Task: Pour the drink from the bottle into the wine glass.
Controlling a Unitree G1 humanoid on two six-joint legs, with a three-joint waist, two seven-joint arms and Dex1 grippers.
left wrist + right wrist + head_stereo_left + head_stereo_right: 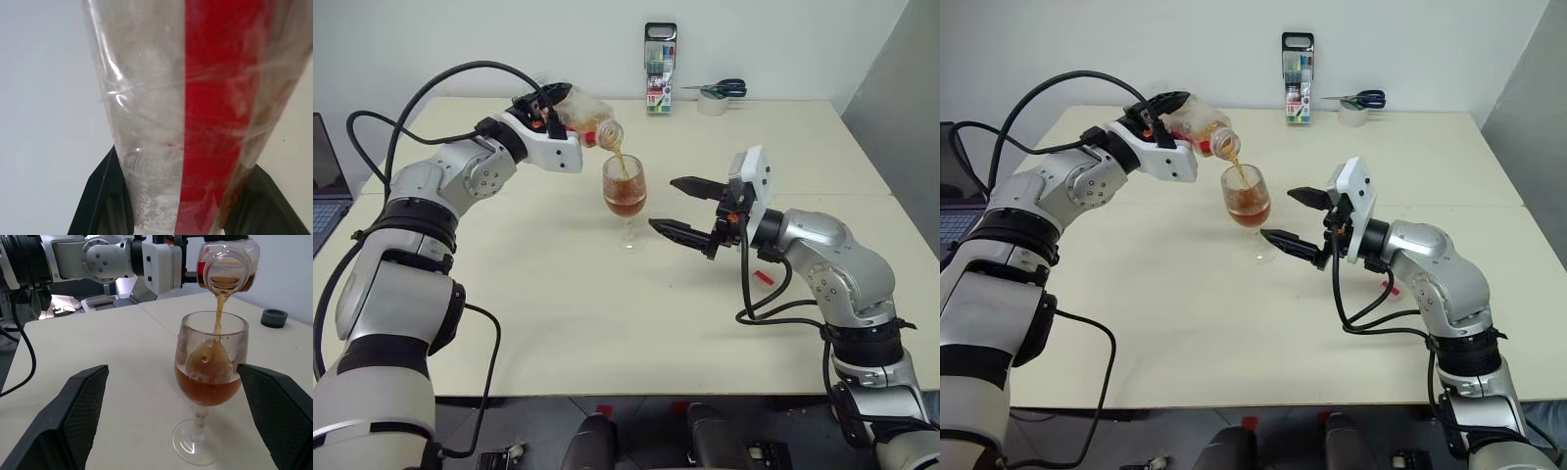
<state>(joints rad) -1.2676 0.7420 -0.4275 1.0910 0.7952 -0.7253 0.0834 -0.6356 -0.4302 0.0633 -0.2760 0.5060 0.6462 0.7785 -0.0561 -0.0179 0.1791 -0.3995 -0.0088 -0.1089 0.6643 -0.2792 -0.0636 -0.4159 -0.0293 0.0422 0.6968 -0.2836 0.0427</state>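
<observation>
My left gripper (544, 106) is shut on the bottle (582, 113), a clear one with a red label stripe (220, 98). The bottle is tipped with its open mouth just over the wine glass (626, 196). A thin amber stream of the drink (218, 316) falls from the mouth into the bowl. The drink (208, 387) stands roughly halfway up the bowl. The glass stands upright on the cream table (558, 313). My right gripper (662, 204) is open and level beside the glass. Its fingers (73, 416) stand wide apart and stop short of the glass.
At the table's far edge stand a marker-pen case (660, 69) and scissors (720, 89) lying on a tape roll (712, 104). A laptop (323, 186) sits off the left edge. A small dark round piece (274, 318) lies on the table beyond the glass, and a red scrap (764, 278) under my right forearm.
</observation>
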